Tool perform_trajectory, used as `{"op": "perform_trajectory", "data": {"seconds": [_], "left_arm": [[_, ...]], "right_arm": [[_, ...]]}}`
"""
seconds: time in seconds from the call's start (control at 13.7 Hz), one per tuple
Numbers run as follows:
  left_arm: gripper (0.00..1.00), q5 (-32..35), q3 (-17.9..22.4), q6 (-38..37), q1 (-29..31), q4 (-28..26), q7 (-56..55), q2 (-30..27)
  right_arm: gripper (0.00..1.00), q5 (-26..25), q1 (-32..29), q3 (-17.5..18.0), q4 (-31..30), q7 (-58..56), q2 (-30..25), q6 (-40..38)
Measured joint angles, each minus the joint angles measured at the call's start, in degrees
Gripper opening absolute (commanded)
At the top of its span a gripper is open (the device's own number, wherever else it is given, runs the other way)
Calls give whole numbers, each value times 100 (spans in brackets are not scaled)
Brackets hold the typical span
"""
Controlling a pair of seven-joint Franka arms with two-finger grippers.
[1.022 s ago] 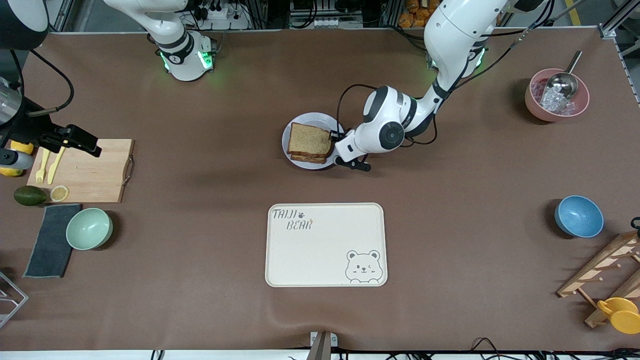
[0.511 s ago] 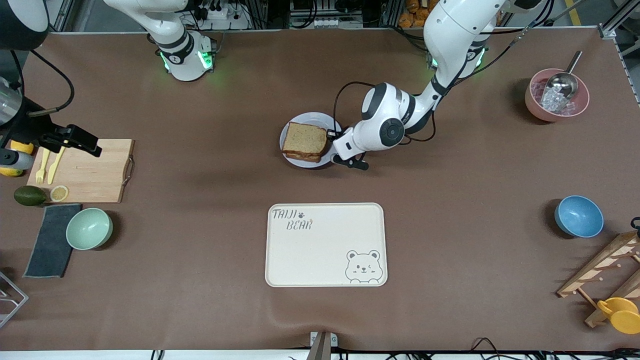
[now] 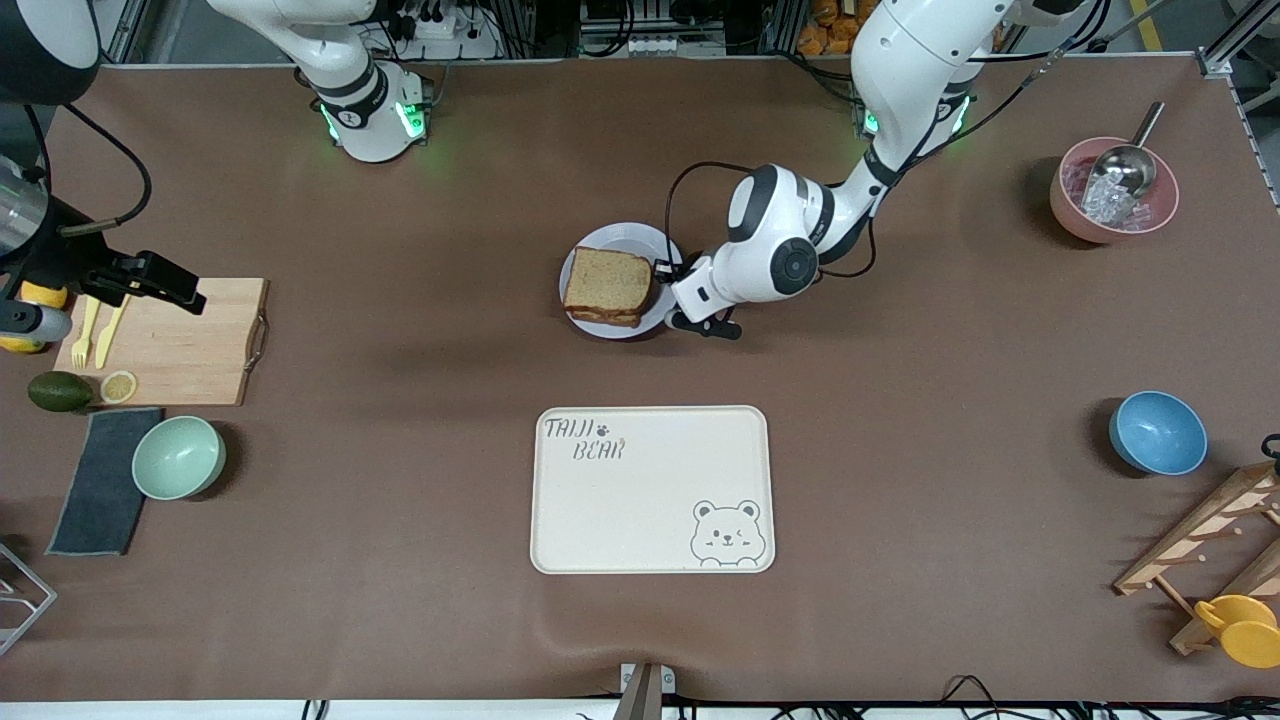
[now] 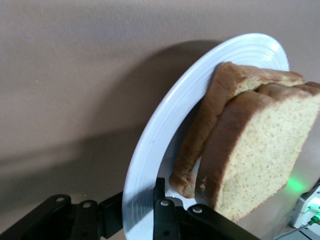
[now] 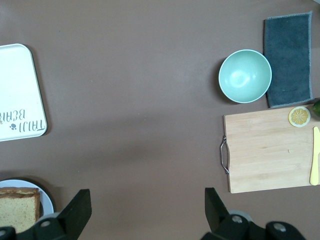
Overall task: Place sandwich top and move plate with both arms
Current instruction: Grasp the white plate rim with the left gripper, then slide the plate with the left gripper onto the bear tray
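The left claw [image 3: 668, 292] has just pinched shut on the rim of the plate [image 3: 597, 240], which has slid slightly toward the right arm's end of the table. The sandwich top [image 3: 607, 281] already sits on the stack (placement looks done). The right claw [image 5: 145, 212] waits spread, high above the table. The tray [image 3: 650, 489] has lettering and a bear on it.
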Motion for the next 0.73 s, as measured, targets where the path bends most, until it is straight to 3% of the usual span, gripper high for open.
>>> {"op": "perform_trajectory", "data": {"seconds": [0.44, 0.73], "left_arm": [[0, -776, -65, 22, 691, -24, 1108, -5], [0, -846, -740, 26, 1424, -3, 1176, -42]], "right_arm": [[100, 0, 0, 0, -7, 0, 4, -8], [100, 0, 0, -1, -14, 0, 9, -13]]}}
